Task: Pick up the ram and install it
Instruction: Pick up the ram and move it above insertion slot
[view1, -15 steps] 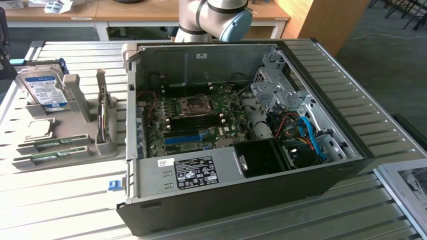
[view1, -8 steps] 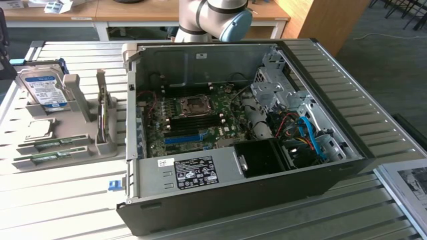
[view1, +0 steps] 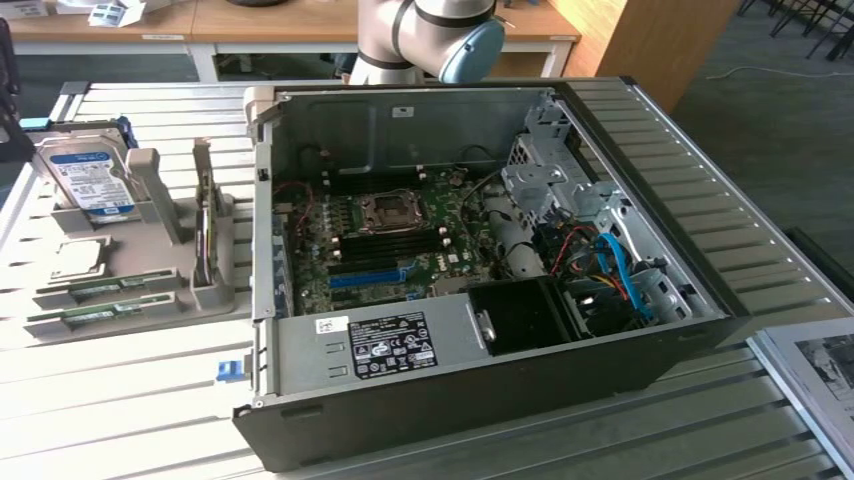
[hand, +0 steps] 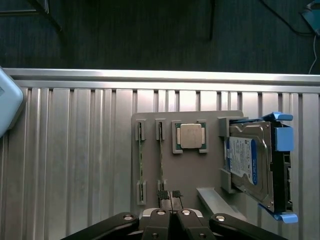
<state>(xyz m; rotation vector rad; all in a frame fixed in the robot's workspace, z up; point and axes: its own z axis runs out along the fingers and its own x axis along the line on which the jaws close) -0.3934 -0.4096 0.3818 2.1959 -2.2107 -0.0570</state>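
Observation:
Two rams, thin green sticks (hand: 141, 160) (hand: 162, 159), stand on edge side by side in slots of a grey holder tray (hand: 187, 175). In the exterior view they lie at the tray's near end (view1: 100, 290) (view1: 96, 316). My gripper (hand: 170, 194) hangs above the tray, its black fingertips (hand: 163, 194) pressed together and shut on nothing. The tips sit over the end of the ram that is closer to the CPU. The open computer case (view1: 467, 270) lies on its side with the motherboard (view1: 387, 245) exposed.
A square silver CPU (hand: 190, 136) rests in the tray beside the rams. A hard drive with a blue-white label (hand: 248, 162) leans in a blue bracket at the tray's other side. The arm's joint (view1: 427, 40) stands behind the case. The slatted metal table (view1: 120, 400) carries everything.

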